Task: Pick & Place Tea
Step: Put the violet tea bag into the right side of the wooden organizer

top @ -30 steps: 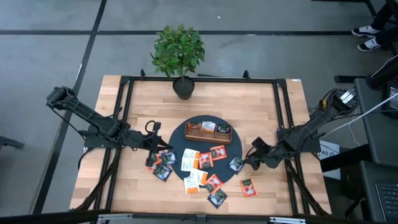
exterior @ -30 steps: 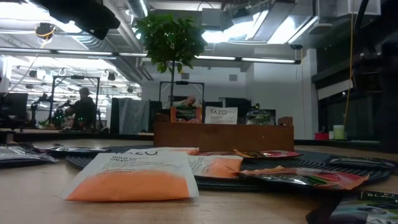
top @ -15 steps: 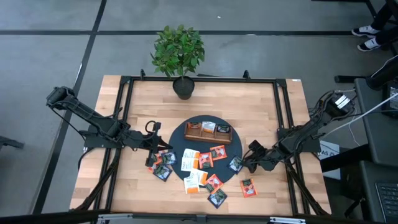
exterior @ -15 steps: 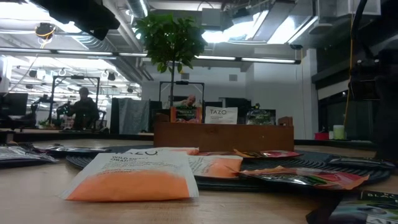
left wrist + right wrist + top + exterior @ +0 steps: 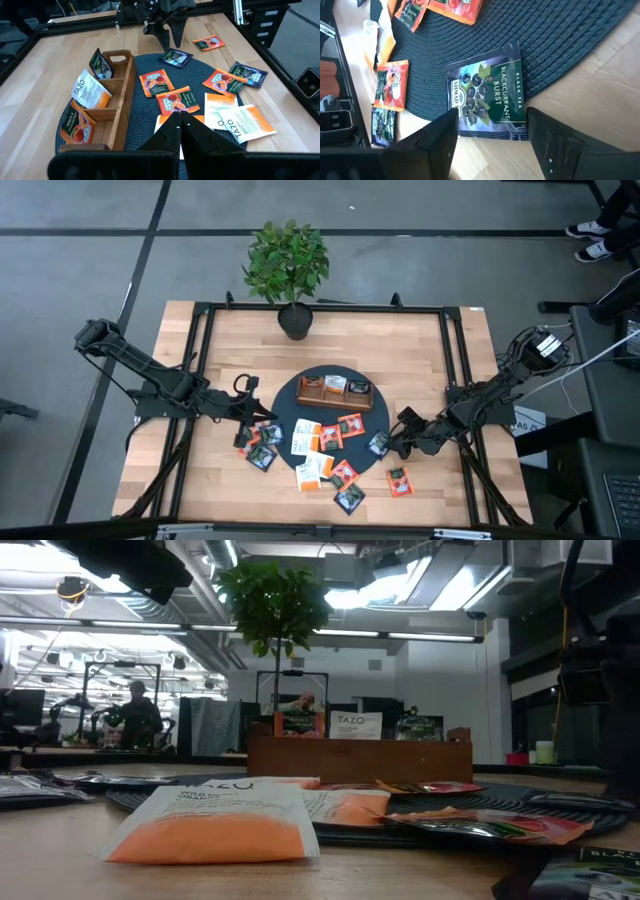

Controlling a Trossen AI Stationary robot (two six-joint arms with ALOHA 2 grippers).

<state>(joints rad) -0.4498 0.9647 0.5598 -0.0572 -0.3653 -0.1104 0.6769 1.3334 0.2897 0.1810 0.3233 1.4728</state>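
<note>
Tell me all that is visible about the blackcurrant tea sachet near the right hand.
The blackcurrant sachet is a flat, glossy, dark green-black square printed with berries, leaves and "BLACKCURRANT BURST BLACK TEA". It lies flat, sealed, half on the dark woven mat's edge and half on the wooden table. The right hand is open just above it, one finger on each side, not gripping it.

Potted plant (image 5: 287,265) behind wooden tray (image 5: 335,391) (on mat (image 5: 290,405)).
</note>
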